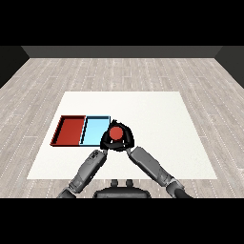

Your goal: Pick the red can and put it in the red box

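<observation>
Head view looks down and forward over a white tabletop (157, 124) set on a pale plank floor (43, 76). Farthest left lies the red tray (69, 130), dark-rimmed, with its whole inside on show. Touching its right side is the light blue tray (93, 128), whose near right corner is covered by the hands. Next comes the left forearm, rising from the lower left; its lower end is cut off at the picture's bottom band. The left hand (106, 141) sits at the near right corner of the blue tray, and its fingers merge with the other hand's dark shapes, so whether they are apart or closed cannot be told. Just right of it is the red can (115, 133), of which only the round red top is visible; its sides and base are hidden behind black fingers (123, 127). The can stands just beside the blue tray's right edge, well apart from the red tray; whether it rests on the tabletop or is lifted cannot be made out. The right hand (127, 139) curls round the can, its fingers clamped on it from the right and far side. The right forearm runs down to the lower right, also cut off.
</observation>
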Controlling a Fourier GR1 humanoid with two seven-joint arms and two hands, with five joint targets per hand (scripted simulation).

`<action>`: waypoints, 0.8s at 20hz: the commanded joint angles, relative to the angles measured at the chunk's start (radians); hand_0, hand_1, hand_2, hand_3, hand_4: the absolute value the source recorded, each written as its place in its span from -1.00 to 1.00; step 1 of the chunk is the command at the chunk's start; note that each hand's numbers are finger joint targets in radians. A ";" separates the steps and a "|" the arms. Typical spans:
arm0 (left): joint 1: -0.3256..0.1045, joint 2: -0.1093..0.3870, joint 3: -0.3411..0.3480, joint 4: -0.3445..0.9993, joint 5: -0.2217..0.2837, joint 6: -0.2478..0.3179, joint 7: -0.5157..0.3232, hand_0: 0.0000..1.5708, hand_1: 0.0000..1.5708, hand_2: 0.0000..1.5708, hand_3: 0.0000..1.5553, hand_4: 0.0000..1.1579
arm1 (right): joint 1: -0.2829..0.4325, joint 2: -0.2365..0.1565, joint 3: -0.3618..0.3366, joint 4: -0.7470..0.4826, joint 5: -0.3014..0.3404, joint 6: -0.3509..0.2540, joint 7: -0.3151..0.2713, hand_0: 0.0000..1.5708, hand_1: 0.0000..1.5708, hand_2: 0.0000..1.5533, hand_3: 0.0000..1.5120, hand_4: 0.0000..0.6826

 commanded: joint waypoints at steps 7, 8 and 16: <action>-0.066 -0.001 -0.026 0.015 -0.013 0.230 0.099 0.94 0.94 0.90 0.80 0.48 | -0.021 0.004 0.056 0.049 -0.073 -0.014 -0.067 0.97 0.97 0.88 0.82 0.77; -0.011 -0.007 -0.048 0.003 -0.020 0.247 0.061 0.97 0.97 0.92 0.81 0.57 | -0.006 0.004 -0.008 -0.033 0.000 0.006 0.007 0.96 0.96 0.88 0.82 0.78; -0.029 -0.007 -0.055 0.016 0.035 0.288 -0.025 1.00 1.00 0.95 0.83 0.67 | -0.072 0.004 0.091 0.032 -0.174 -0.064 -0.067 0.85 0.85 0.85 0.82 0.75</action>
